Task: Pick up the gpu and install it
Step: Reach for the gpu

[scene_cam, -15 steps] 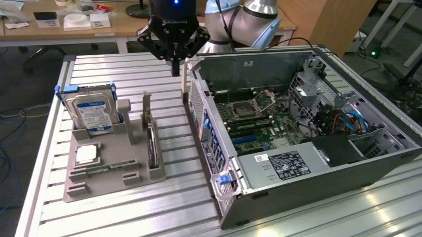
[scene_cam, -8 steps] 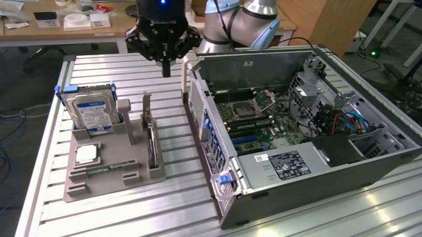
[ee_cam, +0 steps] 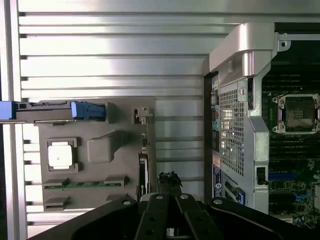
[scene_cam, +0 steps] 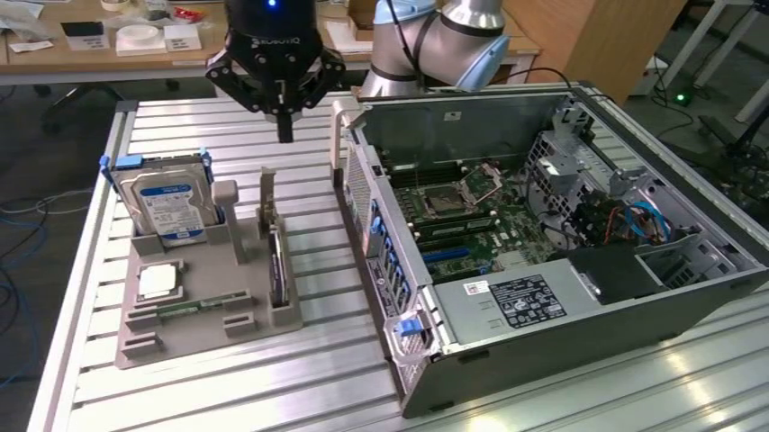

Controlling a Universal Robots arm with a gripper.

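**Hand closed above the worktop, gpu in its tray**

My hand (scene_cam: 284,135) (ee_cam: 169,179) is closed, fingertips pressed together with nothing between them. It hangs point-down over the slatted worktop (scene_cam: 240,387).

Below it, the gpu (scene_cam: 275,261) (ee_cam: 143,172) stands on edge in a slot of the grey tray (scene_cam: 204,270), apart from my fingertips. It sits on the tray's side toward the case (scene_cam: 625,297), with its metal bracket upright at one end.

Further across the tray, the drive (scene_cam: 168,202) stands upright between blue rails. A chip (scene_cam: 158,281) lies flat in its pocket, and a green memory stick (scene_cam: 193,308) lies in a slot near it.

The case lies on its side at the exterior view's right, just beside the tray. It is open, and the board (scene_cam: 481,225) shows inside.

Beyond my arm stands a desk (scene_cam: 72,54) with papers on it.
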